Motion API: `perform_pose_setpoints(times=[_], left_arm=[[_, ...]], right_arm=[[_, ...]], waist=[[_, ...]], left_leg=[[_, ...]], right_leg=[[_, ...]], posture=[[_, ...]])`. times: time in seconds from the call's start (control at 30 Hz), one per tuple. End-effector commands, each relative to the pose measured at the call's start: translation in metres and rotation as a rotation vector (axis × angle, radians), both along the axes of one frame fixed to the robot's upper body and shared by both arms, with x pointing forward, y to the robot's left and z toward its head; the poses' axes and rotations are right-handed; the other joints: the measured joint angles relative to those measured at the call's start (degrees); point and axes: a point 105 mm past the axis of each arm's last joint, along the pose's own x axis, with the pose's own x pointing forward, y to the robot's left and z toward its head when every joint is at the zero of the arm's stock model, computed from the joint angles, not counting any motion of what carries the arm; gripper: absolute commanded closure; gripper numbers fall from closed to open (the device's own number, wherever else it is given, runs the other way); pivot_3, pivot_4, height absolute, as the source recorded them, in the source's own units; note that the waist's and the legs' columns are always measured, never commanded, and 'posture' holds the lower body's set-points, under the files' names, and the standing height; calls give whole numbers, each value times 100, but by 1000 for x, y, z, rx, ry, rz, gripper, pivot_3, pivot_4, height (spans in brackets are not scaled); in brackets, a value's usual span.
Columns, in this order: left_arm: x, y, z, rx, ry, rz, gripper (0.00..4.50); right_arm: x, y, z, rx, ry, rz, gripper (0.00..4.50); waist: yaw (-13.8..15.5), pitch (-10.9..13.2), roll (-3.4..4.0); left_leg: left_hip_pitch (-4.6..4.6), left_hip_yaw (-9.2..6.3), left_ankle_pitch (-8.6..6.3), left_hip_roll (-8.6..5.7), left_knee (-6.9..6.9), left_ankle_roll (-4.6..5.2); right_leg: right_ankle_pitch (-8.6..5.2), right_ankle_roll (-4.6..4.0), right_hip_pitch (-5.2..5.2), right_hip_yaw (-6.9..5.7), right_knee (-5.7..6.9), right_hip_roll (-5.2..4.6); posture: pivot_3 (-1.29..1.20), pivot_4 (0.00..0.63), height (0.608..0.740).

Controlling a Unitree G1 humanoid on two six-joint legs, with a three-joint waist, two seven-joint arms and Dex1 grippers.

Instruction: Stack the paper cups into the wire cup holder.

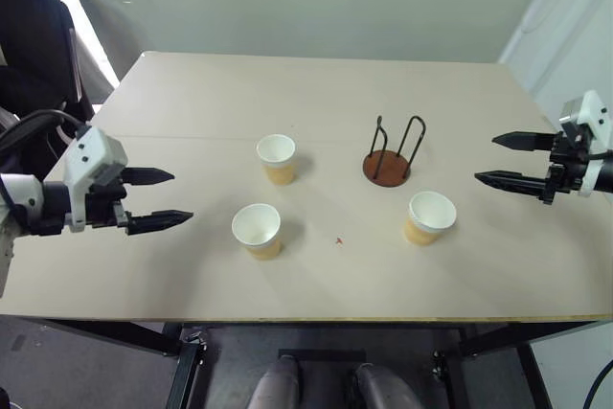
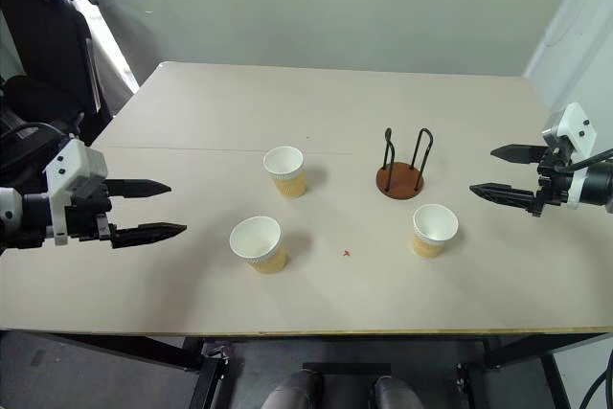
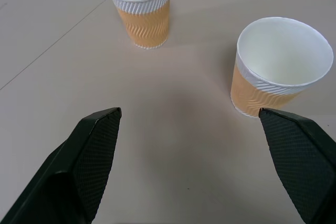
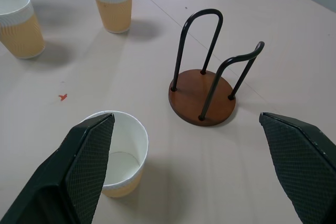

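Three paper cups stand upright on the table: one (image 1: pixel 277 158) at mid-table, one (image 1: pixel 257 229) nearer the front edge, one (image 1: pixel 430 216) at the right front. The wire cup holder (image 1: pixel 388 162), a brown disc with two black wire loops, stands empty just behind the right cup. My left gripper (image 1: pixel 161 199) hovers open at the left, pointing toward the two left cups (image 3: pixel 142 6) (image 3: pixel 278 66). My right gripper (image 1: pixel 501 160) hovers open at the right, facing the holder (image 4: pixel 203 95) and the right cup (image 4: pixel 119 156). Neither holds anything.
The beige table (image 1: pixel 316 102) has a small red speck (image 1: pixel 338 240) between the front cups. A black chair (image 1: pixel 34 26) stands beyond the table's left corner. A wall runs behind the far edge.
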Motion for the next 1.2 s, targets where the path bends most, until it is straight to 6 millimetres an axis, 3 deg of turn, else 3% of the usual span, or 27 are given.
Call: perform_pose_setpoints(times=[0.03,0.17,0.23,0.33,0.43,0.5,0.57,0.77,0.83,1.2], left_arm=[[-2,-2,14,12,-53,-10,0],[-2,-2,14,13,-53,-11,0],[-2,-2,14,13,-54,-11,0],[-2,-2,14,13,-57,-11,0],[-1,-5,13,6,-62,-15,0],[0,-8,12,1,-64,-18,0],[1,-10,9,-3,-65,-19,0],[3,-15,5,-14,-69,-23,0],[2,-17,5,-19,-72,-25,0],[-5,-12,3,-23,-78,21,0]], right_arm=[[-3,1,11,-8,-41,10,22],[-3,3,14,5,-39,17,22],[-3,14,25,57,-61,43,22],[3,43,47,117,-163,78,22],[26,85,65,191,-226,-3,22],[38,108,68,224,-202,-61,22],[54,117,69,232,-179,-162,22],[85,142,53,218,-115,-301,22],[93,142,47,197,-91,-356,22],[99,149,13,134,16,-416,22]], waist=[[0,0,0],[0,0,0],[-1,0,0],[-42,0,1],[-108,0,2],[-141,0,2],[-132,0,2],[-16,-1,1],[-11,-1,1],[-27,-1,1]], left_leg=[[0,1,0,0,0,0],[0,1,0,0,0,0],[0,1,0,0,0,0],[4,6,0,1,0,0],[9,9,1,4,0,-1],[18,10,1,9,-1,-2],[22,8,1,12,-4,-2],[-23,9,-1,14,0,-2],[-31,9,-2,14,0,-5],[-51,10,1,17,-2,-27]], right_leg=[[0,0,0,0,0,0],[0,0,0,0,0,0],[0,0,0,0,1,0],[0,-1,-6,6,10,1],[0,-2,-12,15,16,5],[4,-8,-15,18,20,9],[2,-12,-14,17,20,12],[2,-17,-56,15,21,11],[2,-18,-68,14,22,11],[3,-27,-97,12,32,12]], posture=[[0,150,740],[0,150,740],[0,150,740],[0,150,740],[0,150,740],[0,150,740],[0,150,740],[0,150,740],[0,150,740],[0,150,740]])
